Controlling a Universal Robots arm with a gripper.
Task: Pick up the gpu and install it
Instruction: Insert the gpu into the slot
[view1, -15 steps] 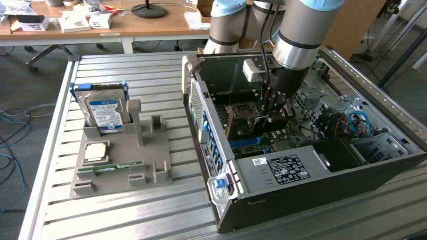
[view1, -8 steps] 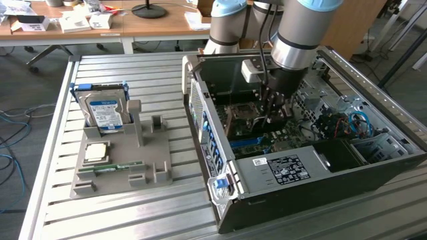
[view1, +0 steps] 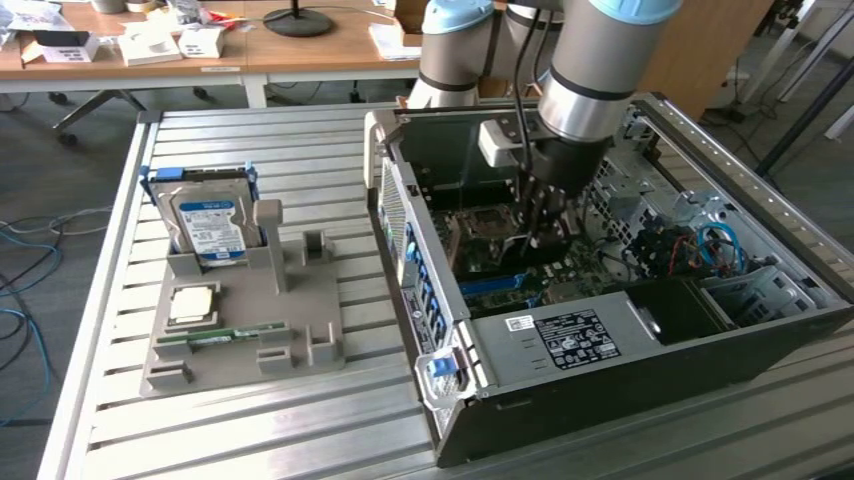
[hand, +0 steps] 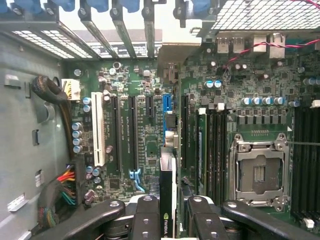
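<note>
Inside the open case (view1: 390, 190), over the motherboard (hand: 131, 80), the gripper (hand: 170, 212) is clenched on the gpu (hand: 167, 187). It holds the card edge-on over the slots, and a green Nvidia mark shows at its near end. Beside the case, a grey holder (view1: 310, 295) carries a hard drive (view1: 214, 225) with a blue-white label, a chip (view1: 194, 303) and a memory stick (view1: 227, 336). Both stand on a slatted metal counter (view1: 267, 430). Behind it, a wooden desk (view1: 314, 52) holds small boxes (view1: 147, 45).
</note>
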